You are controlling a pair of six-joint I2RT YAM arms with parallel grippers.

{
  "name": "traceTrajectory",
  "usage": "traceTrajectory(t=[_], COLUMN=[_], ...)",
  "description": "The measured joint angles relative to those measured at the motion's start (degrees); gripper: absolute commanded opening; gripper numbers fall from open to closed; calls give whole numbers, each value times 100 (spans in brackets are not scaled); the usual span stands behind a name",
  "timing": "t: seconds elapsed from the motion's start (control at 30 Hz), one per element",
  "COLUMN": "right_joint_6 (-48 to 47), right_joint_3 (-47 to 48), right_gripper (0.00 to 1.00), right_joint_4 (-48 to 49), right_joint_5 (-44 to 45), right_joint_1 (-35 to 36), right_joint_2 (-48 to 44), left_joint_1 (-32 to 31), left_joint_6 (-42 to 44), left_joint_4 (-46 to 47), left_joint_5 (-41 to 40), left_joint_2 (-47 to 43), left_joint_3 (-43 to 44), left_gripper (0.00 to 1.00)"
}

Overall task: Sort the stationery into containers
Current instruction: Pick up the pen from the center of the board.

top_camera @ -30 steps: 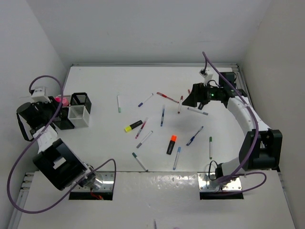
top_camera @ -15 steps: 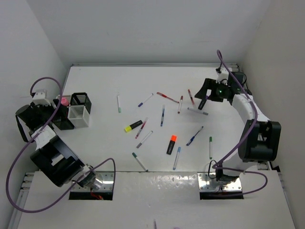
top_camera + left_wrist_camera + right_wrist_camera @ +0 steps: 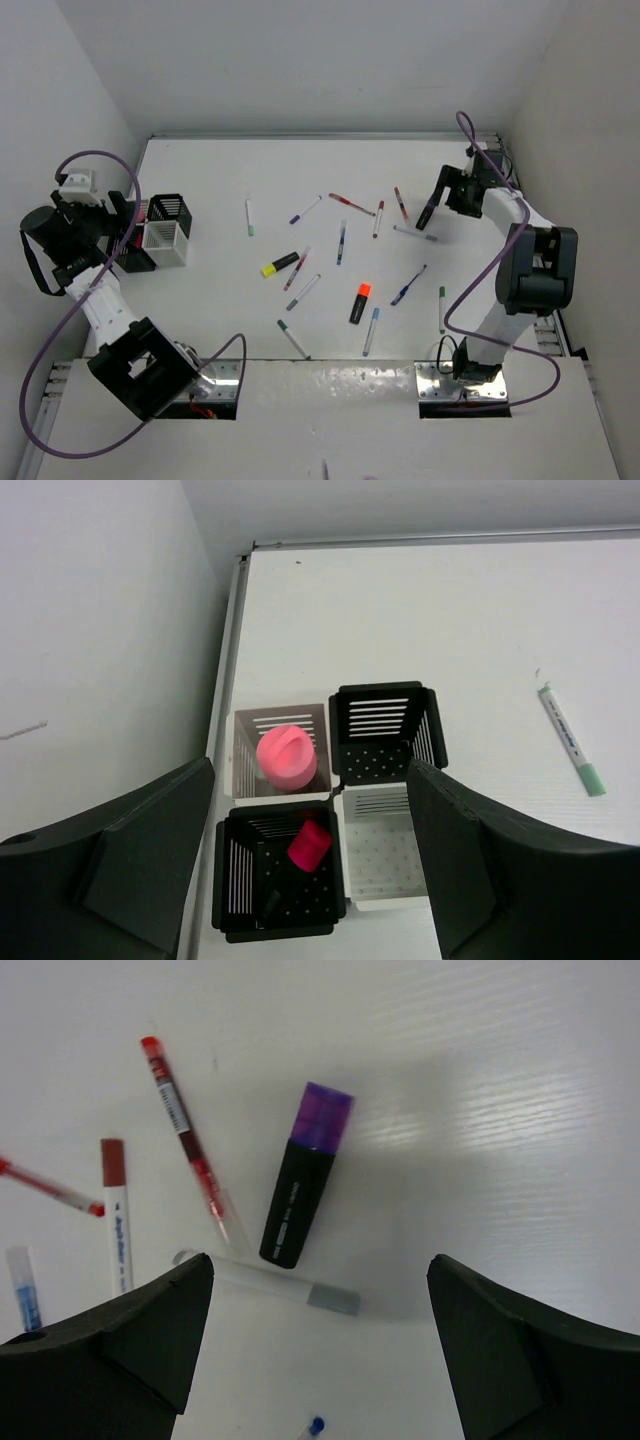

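1. The left gripper stood wide open with nothing between its fingers. It hung above a cluster of four mesh holders, which showed in the gap between them.
2. Directly under that gap, nearest the wrist, sat a black holder with a red-capped piece leaning inside. The white holder touched it on the right-finger side.
3. Farther out from the wrist, the pink bottle-like stick stood upright in the far-left holder. A second black holder sat beside that one, toward the right finger.
4. A green-capped pen lay flat on the table, out past the right finger and well apart from the holders.
5. The right gripper was also spread wide and held nothing.
6. A purple-capped black highlighter lay on the table just ahead of the gap, cap pointing away from the wrist.
7. Toward its left finger lay a red pen, just beside the highlighter, and beyond it a dark-red-capped marker. A clear pen with a grey cap lay crosswise at the highlighter's butt end.
8. From above, the remaining stationery lay scattered between the two grippers — among it a yellow highlighter and an orange-black highlighter, both well apart from either gripper.
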Motion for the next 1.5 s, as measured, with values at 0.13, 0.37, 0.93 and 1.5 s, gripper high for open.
traceTrajectory(t=[0.13, 0.37, 0.93, 1.5], right_joint_6=[136, 323, 487, 461], right_joint_3=[39, 409, 920, 1329], right_gripper=[86, 86, 69, 20], right_joint_4=[37, 39, 170, 162], right_joint_5=[424, 1025, 1309, 1963], right_joint_1=[46, 216, 597, 876], right_joint_2=[254, 852, 1692, 1928], left_joint_1=[-37, -37, -68, -68], left_joint_6=[-92, -444, -748, -1373], left_joint_4=[-136, -396, -772, -918], left_joint_5=[-39, -15, -216, -608], left_joint_2=[-57, -42, 212, 494], left_joint_3=[26, 24, -68, 560], left_gripper=[85, 85, 85, 84])
